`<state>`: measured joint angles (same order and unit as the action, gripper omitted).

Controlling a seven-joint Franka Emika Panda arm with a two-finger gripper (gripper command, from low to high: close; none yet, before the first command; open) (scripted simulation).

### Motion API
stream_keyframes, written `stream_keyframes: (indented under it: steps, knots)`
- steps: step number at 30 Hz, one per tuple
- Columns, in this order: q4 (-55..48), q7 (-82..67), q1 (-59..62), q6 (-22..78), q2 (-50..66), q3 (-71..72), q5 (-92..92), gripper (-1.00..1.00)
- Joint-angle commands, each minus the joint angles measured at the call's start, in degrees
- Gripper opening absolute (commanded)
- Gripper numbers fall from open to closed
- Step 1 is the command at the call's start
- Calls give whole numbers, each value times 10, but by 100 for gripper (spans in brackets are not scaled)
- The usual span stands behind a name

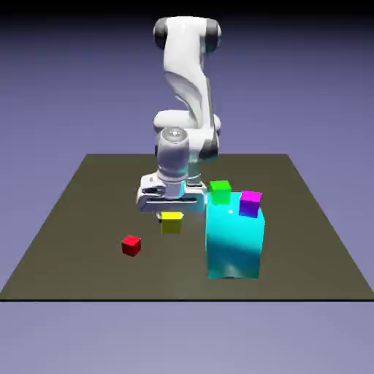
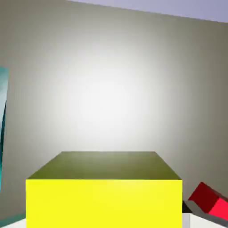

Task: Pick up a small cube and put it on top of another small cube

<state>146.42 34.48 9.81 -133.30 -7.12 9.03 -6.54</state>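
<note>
The small yellow cube (image 1: 172, 222) sits directly under the white hand, left of the tall cyan block, with my gripper (image 1: 172, 215) shut on it. Whether it rests on the table or hangs just above it, I cannot tell. In the hand view the yellow cube (image 2: 104, 196) fills the bottom middle, large, and hides the fingertips almost fully. A small red cube (image 1: 131, 245) lies on the table toward the exterior view's left and front; the red cube (image 2: 209, 204) also shows at the hand view's lower right.
A tall cyan block (image 1: 234, 245) stands close to the exterior view's right of the hand; its edge (image 2: 2, 129) shows at the hand view's left. A green cube (image 1: 220, 191) and a magenta cube (image 1: 250, 203) show at its top edge. Dark table (image 1: 80, 219).
</note>
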Motion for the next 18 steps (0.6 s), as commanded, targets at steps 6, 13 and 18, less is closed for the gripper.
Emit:
stream_keyframes:
  steps: [6, 13, 18]
  knots:
    - [-101, -26, -108, 134, -24, 8, 14, -100]
    - [-154, -57, -254, 203, -93, -20, 80, -100]
    - [-105, -61, -261, 127, -72, -22, 82, -100]
